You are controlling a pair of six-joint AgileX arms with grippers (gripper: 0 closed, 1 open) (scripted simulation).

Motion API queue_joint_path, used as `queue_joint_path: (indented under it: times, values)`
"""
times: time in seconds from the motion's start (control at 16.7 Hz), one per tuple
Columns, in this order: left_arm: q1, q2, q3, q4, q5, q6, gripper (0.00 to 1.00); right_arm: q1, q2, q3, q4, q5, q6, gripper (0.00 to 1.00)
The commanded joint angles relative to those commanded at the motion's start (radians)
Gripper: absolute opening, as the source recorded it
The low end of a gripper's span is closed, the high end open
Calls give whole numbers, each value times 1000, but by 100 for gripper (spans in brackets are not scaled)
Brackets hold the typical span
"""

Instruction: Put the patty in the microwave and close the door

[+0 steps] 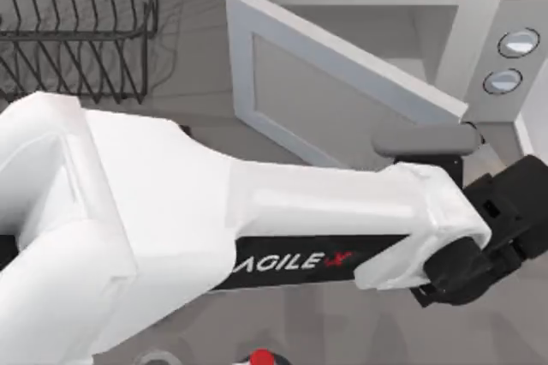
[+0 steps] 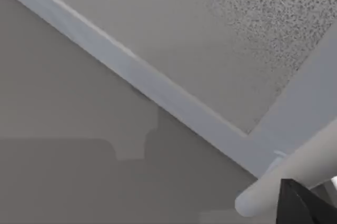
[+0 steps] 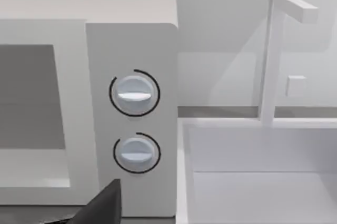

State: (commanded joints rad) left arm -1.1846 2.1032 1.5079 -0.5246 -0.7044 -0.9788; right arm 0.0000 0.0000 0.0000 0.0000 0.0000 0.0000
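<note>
The white microwave (image 1: 479, 18) stands at the back right, its two silver knobs (image 3: 134, 93) on the grey side panel. The door (image 1: 342, 91) stands partly open, swung at a slant across the cavity, with its bar handle (image 1: 424, 138) at the free edge. My left arm reaches across the table, and my left gripper (image 1: 514, 202) sits just in front of the handle on the right. In the left wrist view the door's greyish window (image 2: 210, 34) is very close, and the white handle (image 2: 287, 179) runs beside a black part of my left gripper (image 2: 303, 205). The patty is hidden.
A black wire dish rack (image 1: 77, 22) stands at the back left. To the right of the microwave lies a white sink (image 3: 263, 182) with a tall faucet (image 3: 271, 56). A small red object (image 1: 261, 356) sits at the table's front edge.
</note>
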Motion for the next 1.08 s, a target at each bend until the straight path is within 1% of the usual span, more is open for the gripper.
queue_joint_path:
  times: [0.18, 0.54, 0.66, 0.96, 1.08]
  values:
    - [-21, 58, 93, -47, -10, -22, 0, 0, 0, 0, 0, 0, 0, 100]
    - [-16, 63, 103, -50, -10, -20, 0, 0, 0, 0, 0, 0, 0, 100]
    - [16, 97, 138, -44, 1, 13, 0, 0, 0, 0, 0, 0, 0, 100]
    - [154, 219, 315, 17, 77, 174, 0, 0, 0, 0, 0, 0, 0, 100]
    - [169, 233, 332, 24, 85, 190, 0, 0, 0, 0, 0, 0, 0, 100]
